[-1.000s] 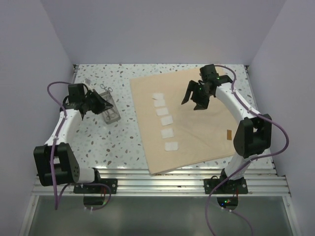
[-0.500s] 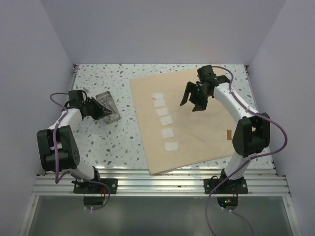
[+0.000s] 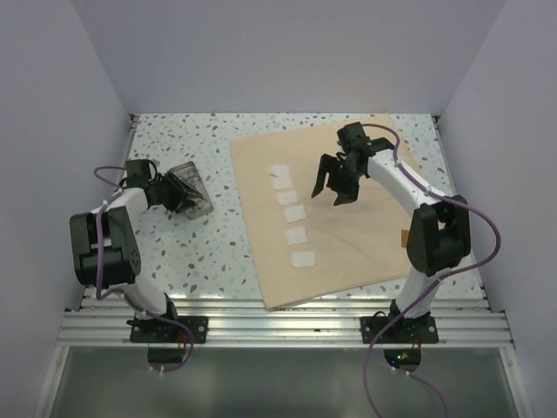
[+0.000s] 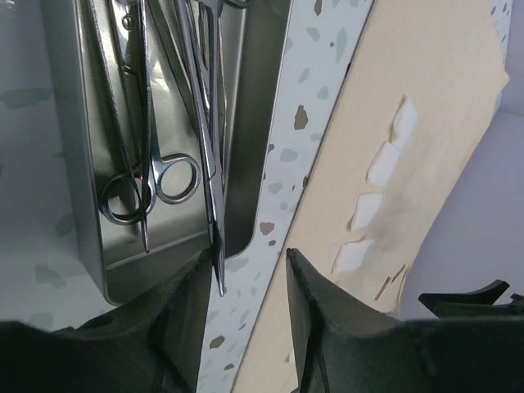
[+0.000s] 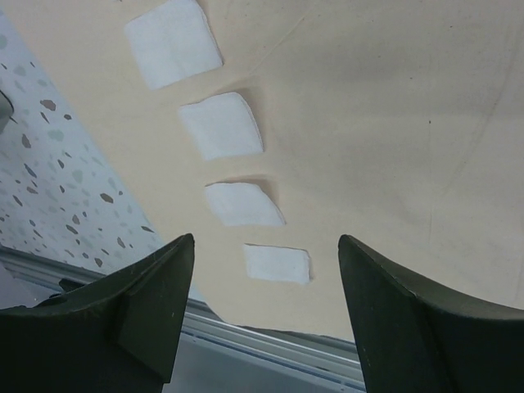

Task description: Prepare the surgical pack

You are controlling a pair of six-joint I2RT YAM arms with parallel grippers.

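The tan cloth (image 3: 365, 218) lies flat on the right half of the table, with several white gauze squares (image 3: 294, 213) in a column near its left edge. The silver tin (image 3: 191, 174) sits left of it, holding steel instruments (image 4: 151, 176). My left gripper (image 3: 177, 195) is at the tin's near end, jaws apart over bare table (image 4: 246, 258). One instrument's tip (image 4: 219, 278) sticks out past the tin's rim beside the left finger, and nothing is gripped. My right gripper (image 3: 331, 196) hovers open above the cloth, with the gauze (image 5: 277, 264) showing between its fingers.
The speckled table (image 3: 200, 252) is walled on the left, back and right. A metal rail (image 3: 287, 326) with both arm bases runs along the near edge. A small orange tag (image 3: 405, 237) lies on the cloth by the right arm.
My left jaws have parted from shut, and the left gripper has come down lower. The right gripper has drifted left toward the gauze column.
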